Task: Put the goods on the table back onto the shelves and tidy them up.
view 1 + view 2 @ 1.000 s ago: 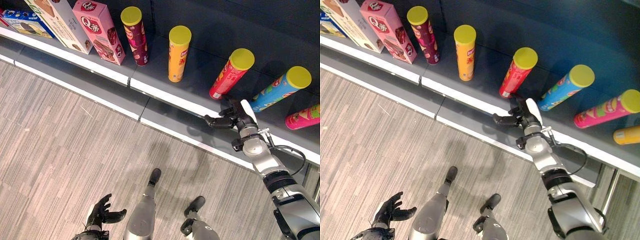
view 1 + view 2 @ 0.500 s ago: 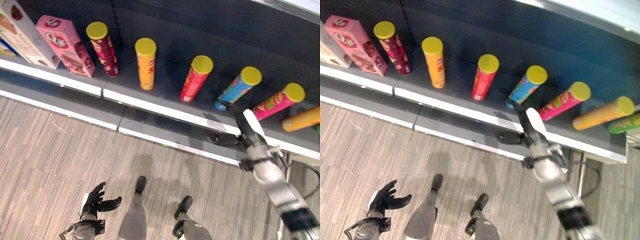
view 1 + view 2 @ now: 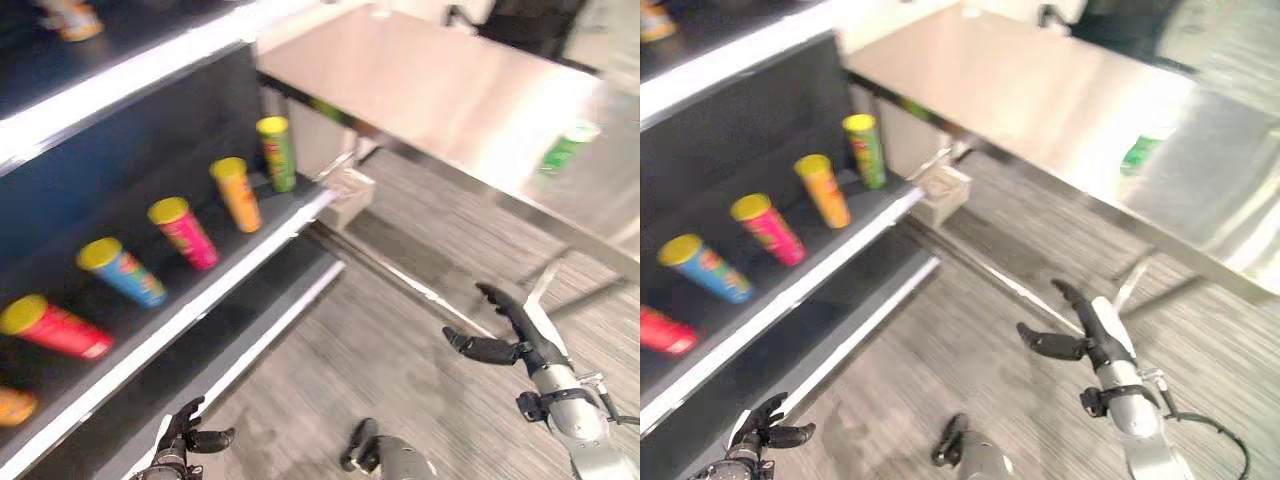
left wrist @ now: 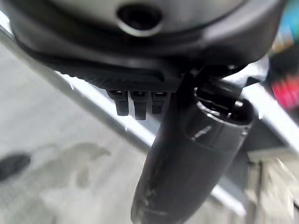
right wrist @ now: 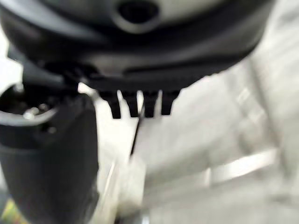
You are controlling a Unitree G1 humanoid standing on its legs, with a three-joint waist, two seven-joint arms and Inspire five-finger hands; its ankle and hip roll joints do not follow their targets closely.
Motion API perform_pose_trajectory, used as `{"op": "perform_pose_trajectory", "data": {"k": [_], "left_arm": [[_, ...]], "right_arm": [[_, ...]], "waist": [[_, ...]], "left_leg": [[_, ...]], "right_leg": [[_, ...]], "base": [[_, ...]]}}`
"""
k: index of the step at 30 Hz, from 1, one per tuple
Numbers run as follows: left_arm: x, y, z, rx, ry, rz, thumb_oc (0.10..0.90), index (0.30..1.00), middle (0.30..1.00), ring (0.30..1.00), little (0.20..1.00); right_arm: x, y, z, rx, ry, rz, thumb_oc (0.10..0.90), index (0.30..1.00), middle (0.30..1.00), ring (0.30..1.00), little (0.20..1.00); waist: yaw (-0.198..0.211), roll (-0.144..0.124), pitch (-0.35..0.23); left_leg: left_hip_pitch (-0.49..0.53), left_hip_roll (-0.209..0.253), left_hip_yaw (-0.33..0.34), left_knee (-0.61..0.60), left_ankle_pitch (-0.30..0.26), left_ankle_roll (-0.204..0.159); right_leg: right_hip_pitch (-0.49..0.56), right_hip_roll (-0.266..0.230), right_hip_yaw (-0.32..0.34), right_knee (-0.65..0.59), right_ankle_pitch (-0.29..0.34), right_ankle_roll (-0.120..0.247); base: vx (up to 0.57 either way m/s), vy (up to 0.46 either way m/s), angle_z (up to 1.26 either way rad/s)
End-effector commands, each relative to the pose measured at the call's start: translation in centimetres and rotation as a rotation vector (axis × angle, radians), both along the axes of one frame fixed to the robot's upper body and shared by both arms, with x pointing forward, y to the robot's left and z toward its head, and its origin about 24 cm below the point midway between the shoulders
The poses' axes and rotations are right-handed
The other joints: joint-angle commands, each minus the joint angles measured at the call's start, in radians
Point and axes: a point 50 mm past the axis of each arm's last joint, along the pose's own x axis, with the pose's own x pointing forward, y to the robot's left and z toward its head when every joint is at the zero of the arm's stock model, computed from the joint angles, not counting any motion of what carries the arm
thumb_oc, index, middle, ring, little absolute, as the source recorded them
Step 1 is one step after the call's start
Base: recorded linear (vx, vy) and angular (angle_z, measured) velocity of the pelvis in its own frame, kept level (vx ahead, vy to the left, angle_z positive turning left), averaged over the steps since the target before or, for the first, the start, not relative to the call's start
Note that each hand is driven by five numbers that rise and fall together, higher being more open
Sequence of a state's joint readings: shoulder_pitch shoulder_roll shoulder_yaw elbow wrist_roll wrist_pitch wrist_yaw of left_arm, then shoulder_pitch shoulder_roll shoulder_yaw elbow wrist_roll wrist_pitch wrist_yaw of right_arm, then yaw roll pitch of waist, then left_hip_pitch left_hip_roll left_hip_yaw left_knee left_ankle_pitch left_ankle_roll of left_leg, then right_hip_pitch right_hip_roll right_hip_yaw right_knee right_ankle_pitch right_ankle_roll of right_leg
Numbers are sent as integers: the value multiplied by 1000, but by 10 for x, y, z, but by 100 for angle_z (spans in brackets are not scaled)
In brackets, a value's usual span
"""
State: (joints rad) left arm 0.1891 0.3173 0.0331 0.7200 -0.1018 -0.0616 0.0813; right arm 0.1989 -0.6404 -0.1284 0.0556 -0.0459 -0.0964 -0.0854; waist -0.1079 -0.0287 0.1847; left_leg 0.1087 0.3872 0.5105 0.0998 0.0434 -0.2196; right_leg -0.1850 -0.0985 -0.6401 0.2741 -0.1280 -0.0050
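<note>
Hanging over the floor, the right hand (image 3: 520, 335) has its fingers straight and spread with the thumb out, holding nothing, well short of the steel table (image 3: 430, 90). The left hand (image 3: 185, 435) sits low near the shelf's front edge, fingers loosely spread, also holding nothing. On the table, toward its far side from the shelf, stands a green can (image 3: 560, 150). Beside the table, the shelf (image 3: 200, 285) carries a row of tubes: green (image 3: 277, 152) nearest the table, then orange (image 3: 236, 192), pink (image 3: 185, 230), blue (image 3: 122, 270) and red (image 3: 55, 328).
</note>
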Motion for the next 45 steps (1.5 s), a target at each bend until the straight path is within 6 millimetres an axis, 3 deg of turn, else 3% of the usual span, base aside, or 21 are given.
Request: {"op": "perform_pose_trajectory", "data": {"k": [1,2,3,4,5,7,8,9,11,13,16,20,22,23,26,27,30,33,34,37,45], "left_arm": [[11,14,22,38,-146,38,800,900,900,900,900],[11,14,23,37,-146,38,800,900,900,900,900],[9,13,21,31,-142,49,800,900,900,900,900],[6,11,19,14,-144,63,800,900,900,900,900],[4,9,16,3,-136,74,800,900,900,900,900],[2,3,10,-12,-112,65,800,900,900,900,900],[3,3,10,-12,-112,64,800,900,900,900,900],[4,0,8,-12,-94,30,800,900,900,900,900],[9,-2,9,-10,-98,4,800,900,900,900,900],[9,-4,7,-14,-91,0,800,900,900,900,900],[-1,-3,2,-22,-63,32,800,900,900,900,900],[-11,1,-2,-31,-41,99,800,900,900,900,900],[-14,7,-2,-21,-27,126,800,900,900,900,900],[-14,8,-2,-21,-28,127,800,900,900,900,900],[-9,11,0,-2,-28,104,800,900,900,900,900],[-7,11,0,2,-26,99,800,900,900,900,900],[0,11,3,5,-44,80,800,900,900,900,900],[10,7,3,1,-57,50,800,900,900,900,900],[11,8,4,9,-57,39,800,900,900,900,900],[5,5,0,-16,-41,64,800,900,900,900,900],[-9,-5,-12,-72,16,56,800,900,900,900,900]], "right_arm": [[24,13,80,14,-433,64,800,900,900,900,900],[24,13,80,15,-433,63,800,900,900,900,900],[27,17,91,14,-478,91,800,900,900,900,900],[28,21,100,3,-507,125,800,900,900,900,900],[29,23,112,-12,-550,146,800,900,900,900,900],[25,22,138,3,-683,152,800,900,900,900,900],[25,22,138,2,-684,151,800,900,900,900,900],[21,17,158,8,-799,130,800,900,900,900,900],[23,16,174,-26,-863,118,800,900,900,900,900],[23,14,186,-22,-923,111,800,900,900,900,900],[27,18,197,-15,-960,129,800,900,900,900,900],[34,20,200,41,-977,141,800,900,900,900,900],[42,26,200,80,-959,177,800,900,900,900,900],[42,26,201,81,-960,178,800,900,900,900,900],[44,29,206,85,-958,213,800,900,900,900,900],[45,28,204,86,-939,218,800,900,900,900,900],[46,29,203,92,-909,249,800,900,900,900,900],[44,23,199,114,-889,252,800,900,900,900,900],[44,24,196,128,-856,272,800,900,900,900,900],[46,30,181,214,-772,345,800,900,900,900,900],[53,37,151,226,-534,447,800,900,900,900,900]], "waist": [[28,-20,2],[29,-17,5],[41,-26,14],[59,-36,20],[82,-59,31],[97,-79,37],[99,-79,38],[110,-78,39],[138,-67,38],[161,-50,36],[170,-36,21],[166,-52,-2],[177,-75,-6],[177,-76,-4],[164,-72,24],[163,-72,29],[174,-73,20],[150,-84,10],[147,-98,5],[160,-125,-28],[164,-123,-43]], "left_leg": [[-27,97,-64,181,123,11],[-31,106,-68,193,118,8],[-51,79,-133,253,98,40],[-78,19,-217,267,47,76],[-146,-85,-305,298,-16,125],[-212,-188,-353,283,-120,156],[-211,-189,-352,284,-122,157],[-258,-257,-341,209,-124,174],[-324,-336,-355,91,-47,171],[-346,-368,-369,-13,19,157],[-301,-367,-347,-93,42,168],[-232,-368,-318,-141,49,167],[-147,-357,-289,-165,15,184],[-145,-359,-288,-167,16,185],[-104,-349,-297,-162,-7,203],[-95,-349,-302,-166,-13,208],[-94,-338,-321,-178,-28,199],[-98,-359,-380,-179,-47,194],[-101,-372,-400,-172,-49,195],[-92,-375,-411,-178,-56,190],[-83,-361,-439,-186,-54,171]], "right_leg": [[228,-1,243,-361,77,126],[231,5,244,-361,75,123],[233,17,279,-361,62,108],[236,29,315,-361,54,101],[234,25,346,-361,67,93],[249,26,381,-361,67,102],[249,24,381,-361,67,104],[251,34,404,-361,69,110],[257,67,435,-361,68,116],[270,97,450,-361,54,113],[294,122,467,-361,32,109],[318,109,471,-361,20,110],[279,65,415,-170,7,141],[271,61,416,-151,-4,143],[175,9,376,77,27,208],[152,-10,374,122,34,209],[157,-88,341,33,36,191],[159,-71,480,-214,88,192],[189,-63,523,-287,110,210],[220,-60,521,-331,143,213],[261,-43,461,-350,120,195]], "base": [[223,-393,-90],[195,-349,-100],[41,-139,-96],[23,-192,-137],[48,-161,-142],[92,-100,-139],[134,-19,-99],[118,16,-86],[159,3,-38],[173,11,-72],[192,88,-66],[164,97,-37],[209,94,-68],[89,40,-26],[10,40,32],[14,29,78],[41,-94,58],[91,-109,52],[122,-77,101],[130,-93,85],[54,-54,17]]}}
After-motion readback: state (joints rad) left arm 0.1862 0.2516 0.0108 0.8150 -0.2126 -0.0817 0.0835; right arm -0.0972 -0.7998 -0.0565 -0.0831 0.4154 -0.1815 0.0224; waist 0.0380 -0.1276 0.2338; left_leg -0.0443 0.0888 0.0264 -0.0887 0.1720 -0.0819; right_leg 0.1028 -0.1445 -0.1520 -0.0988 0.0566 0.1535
